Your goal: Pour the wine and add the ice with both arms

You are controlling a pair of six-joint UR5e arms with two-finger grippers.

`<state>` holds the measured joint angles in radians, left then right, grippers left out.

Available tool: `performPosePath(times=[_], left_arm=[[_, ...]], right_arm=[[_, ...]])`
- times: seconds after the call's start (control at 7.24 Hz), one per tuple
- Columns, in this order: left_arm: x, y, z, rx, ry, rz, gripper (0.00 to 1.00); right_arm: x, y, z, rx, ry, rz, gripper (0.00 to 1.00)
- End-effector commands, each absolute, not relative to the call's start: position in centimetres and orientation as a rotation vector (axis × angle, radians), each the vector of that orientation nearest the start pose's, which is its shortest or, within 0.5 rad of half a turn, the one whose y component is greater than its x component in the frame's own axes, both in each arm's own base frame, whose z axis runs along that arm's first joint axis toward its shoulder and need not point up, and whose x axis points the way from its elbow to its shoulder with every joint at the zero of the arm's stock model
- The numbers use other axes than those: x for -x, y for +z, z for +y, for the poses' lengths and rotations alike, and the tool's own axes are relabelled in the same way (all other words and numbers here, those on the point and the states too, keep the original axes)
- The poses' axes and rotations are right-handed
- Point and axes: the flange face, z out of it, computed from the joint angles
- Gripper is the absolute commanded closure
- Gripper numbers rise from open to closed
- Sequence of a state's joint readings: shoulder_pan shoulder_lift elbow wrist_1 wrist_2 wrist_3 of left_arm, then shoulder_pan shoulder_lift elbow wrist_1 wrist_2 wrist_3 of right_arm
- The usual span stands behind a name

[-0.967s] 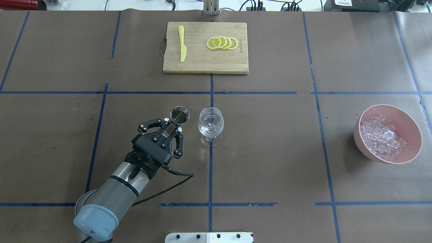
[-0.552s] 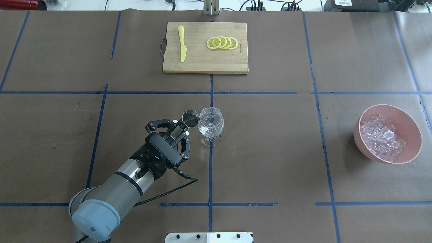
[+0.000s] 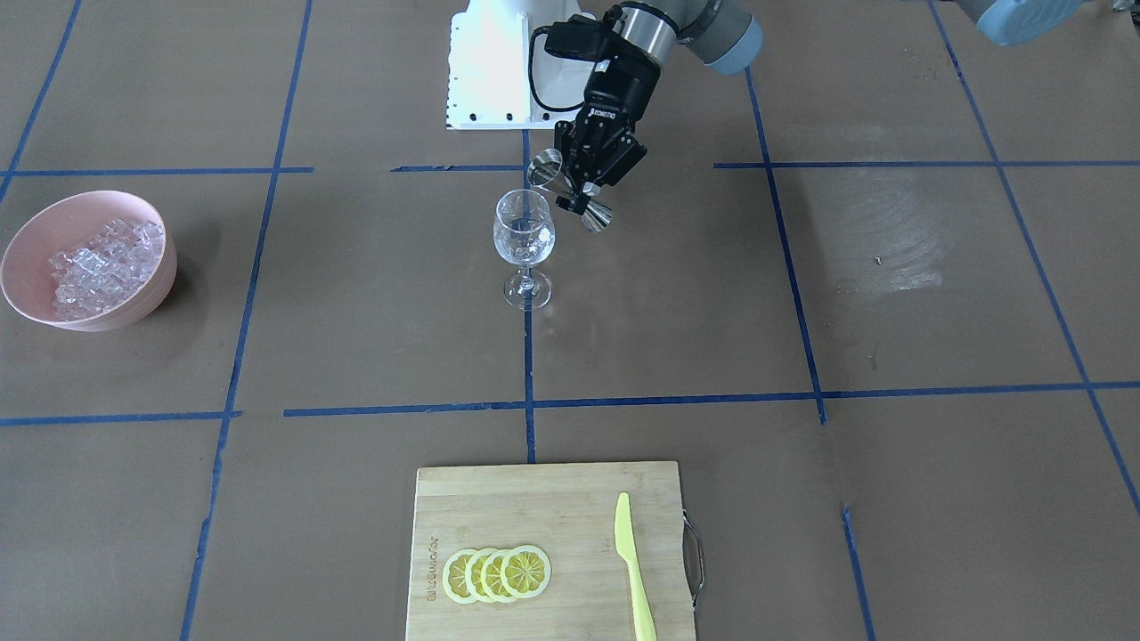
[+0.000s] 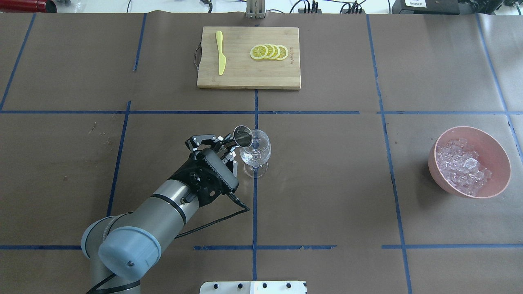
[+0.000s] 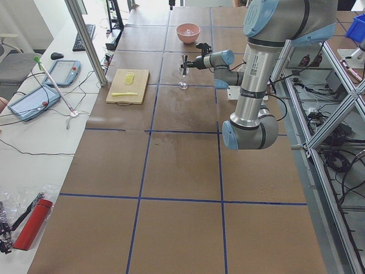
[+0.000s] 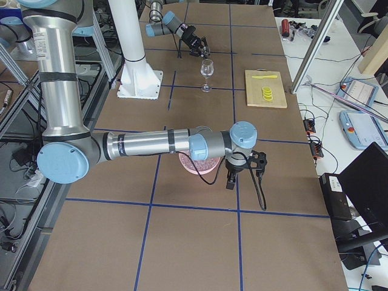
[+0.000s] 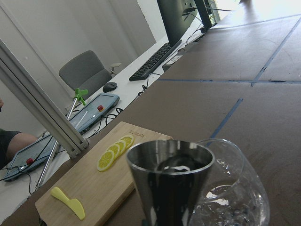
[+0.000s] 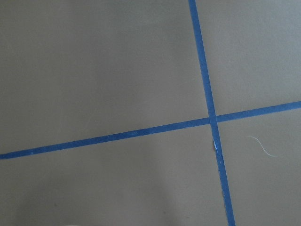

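Observation:
My left gripper (image 4: 229, 148) is shut on a steel jigger (image 4: 242, 136) at its waist. The jigger is tilted, with its mouth over the near-left rim of the clear wine glass (image 4: 255, 152). The front view shows the same tilt: gripper (image 3: 574, 189), jigger (image 3: 548, 169), glass (image 3: 525, 233). In the left wrist view the jigger (image 7: 169, 183) stands against the glass (image 7: 235, 193). The ice (image 4: 461, 165) fills a pink bowl (image 4: 496, 151) at the far right. My right gripper (image 6: 244, 173) is open and held well above the table.
A wooden cutting board (image 4: 248, 73) at the far middle holds lemon slices (image 4: 269, 52) and a yellow knife (image 4: 220, 53). The white pedestal base (image 4: 252, 287) is at the near edge. Blue tape lines grid the brown table.
My left gripper has moved right and forward with the jigger and tipped its mouth over the glass's rim.

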<state>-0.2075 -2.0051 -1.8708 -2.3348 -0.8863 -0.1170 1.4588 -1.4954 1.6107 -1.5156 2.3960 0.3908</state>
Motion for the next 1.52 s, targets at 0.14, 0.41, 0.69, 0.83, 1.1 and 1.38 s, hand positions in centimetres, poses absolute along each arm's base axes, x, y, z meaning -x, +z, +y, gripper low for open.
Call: performPosePath(times=[0.14,0.41,0.69,0.83,1.1,1.38], left_arm=[[-49.4,18.3,-32.1,-1.464,0.574,0.455,1.00],[-48.9,17.8,-32.7,-1.442,0.683,0.324,1.00],[-49.1,18.0,-32.9,-1.431,0.751,0.255,1.00],[-49.5,18.3,-32.9,-1.404,0.790,0.219,1.00],[-49.5,17.2,-33.0,-1.416,0.825,0.185,1.00],[-49.4,17.1,-33.0,-1.385,0.888,0.121,1.00]], right_arm=[[0.0,58.8,-53.5,0.044,0.190,-0.840,0.00],[0.0,58.8,-53.6,0.044,0.190,-0.840,0.00],[0.0,58.6,-53.6,0.042,0.188,-0.842,0.00],[0.0,58.7,-53.6,0.043,0.189,-0.842,0.00],[0.0,58.8,-53.6,0.044,0.190,-0.841,0.00],[0.0,58.8,-53.6,0.044,0.190,-0.841,0.00]])
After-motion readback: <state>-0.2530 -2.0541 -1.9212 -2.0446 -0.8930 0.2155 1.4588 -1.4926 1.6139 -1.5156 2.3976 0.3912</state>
